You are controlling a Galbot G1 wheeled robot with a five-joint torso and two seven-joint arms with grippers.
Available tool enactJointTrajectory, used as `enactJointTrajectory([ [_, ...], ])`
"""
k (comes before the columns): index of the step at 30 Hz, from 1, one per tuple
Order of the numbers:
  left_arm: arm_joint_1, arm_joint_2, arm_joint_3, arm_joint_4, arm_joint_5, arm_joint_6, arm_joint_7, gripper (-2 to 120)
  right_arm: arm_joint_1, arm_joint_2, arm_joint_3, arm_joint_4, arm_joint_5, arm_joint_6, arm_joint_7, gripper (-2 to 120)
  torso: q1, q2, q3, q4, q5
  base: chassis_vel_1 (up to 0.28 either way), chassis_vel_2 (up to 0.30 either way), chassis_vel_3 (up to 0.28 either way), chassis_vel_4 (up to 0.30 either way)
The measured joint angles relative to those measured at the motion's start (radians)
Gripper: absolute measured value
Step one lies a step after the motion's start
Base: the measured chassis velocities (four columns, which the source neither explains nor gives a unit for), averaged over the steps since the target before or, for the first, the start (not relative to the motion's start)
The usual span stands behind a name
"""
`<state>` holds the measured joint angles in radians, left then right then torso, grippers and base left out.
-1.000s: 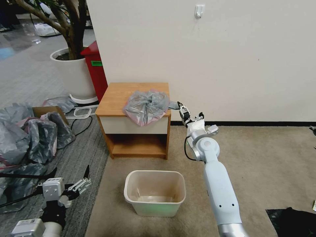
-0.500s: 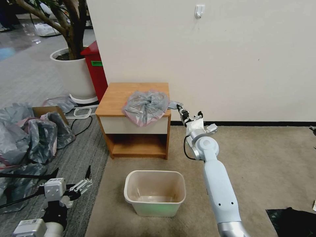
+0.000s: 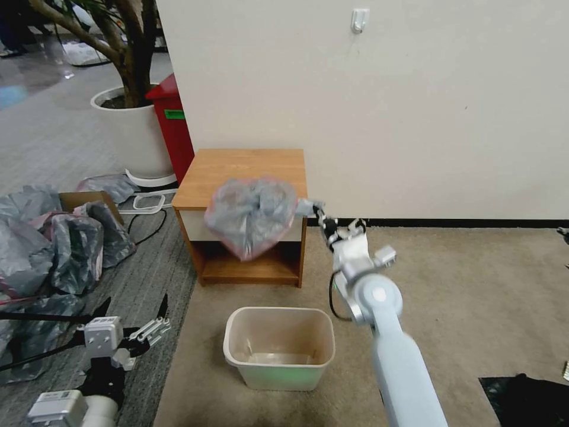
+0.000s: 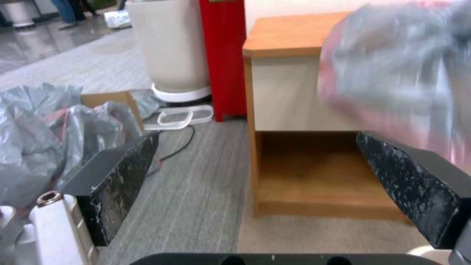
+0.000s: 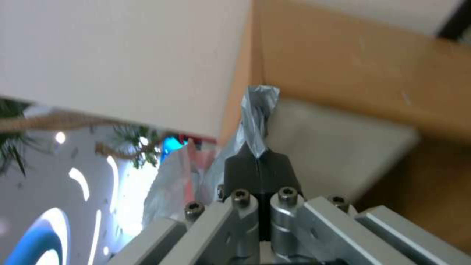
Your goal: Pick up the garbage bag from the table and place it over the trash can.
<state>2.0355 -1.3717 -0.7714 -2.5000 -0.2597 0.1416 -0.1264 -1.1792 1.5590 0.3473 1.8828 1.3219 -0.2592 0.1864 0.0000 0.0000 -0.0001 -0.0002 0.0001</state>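
Now right gripper pinches garbage bag — hanging.

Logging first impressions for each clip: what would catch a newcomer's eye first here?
The grey garbage bag hangs in the air before the nightstand's drawer front, pinched by a twisted corner in the right tool, which is shut on it. Below it, on the carpet, the cream trash can stands with no bag in it. The left tool waits open, high over the grey floor.
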Motion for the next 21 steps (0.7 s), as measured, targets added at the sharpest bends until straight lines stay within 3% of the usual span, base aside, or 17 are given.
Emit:
enactJointTrajectory([
  [5, -0.016, 0.005, 0.009, 0.000, -0.001, 0.000, 0.002, 100, -0.189, -0.027, -0.057, 0.126, -0.030, -0.011, 0.003, 0, 0.000, 0.000, 0.000, 0.0002, 0.0000, 0.000, 0.000, 0.000, 0.000],
  [8, -0.023, 0.011, 0.009, 0.000, -0.004, 0.000, 0.002, 100, -0.336, -0.045, -0.108, 0.203, -0.116, -0.016, 0.004, 0, 0.000, 0.000, 0.000, 0.0002, -0.0003, 0.000, 0.000, 0.000, 0.000],
  [13, -0.035, 0.016, 0.008, 0.000, -0.009, 0.000, 0.002, 100, -0.443, -0.080, -0.134, 0.234, -0.277, 0.002, 0.011, 0, 0.000, 0.000, 0.000, 0.0002, 0.0001, 0.000, 0.000, 0.000, 0.000],
  [21, -0.060, 0.017, 0.011, 0.000, -0.013, -0.002, 0.002, 100, -0.509, -0.105, -0.125, 0.265, -0.330, 0.001, 0.063, 0, 0.000, 0.000, 0.000, 0.0002, 0.0000, 0.000, 0.000, 0.000, 0.000],
])
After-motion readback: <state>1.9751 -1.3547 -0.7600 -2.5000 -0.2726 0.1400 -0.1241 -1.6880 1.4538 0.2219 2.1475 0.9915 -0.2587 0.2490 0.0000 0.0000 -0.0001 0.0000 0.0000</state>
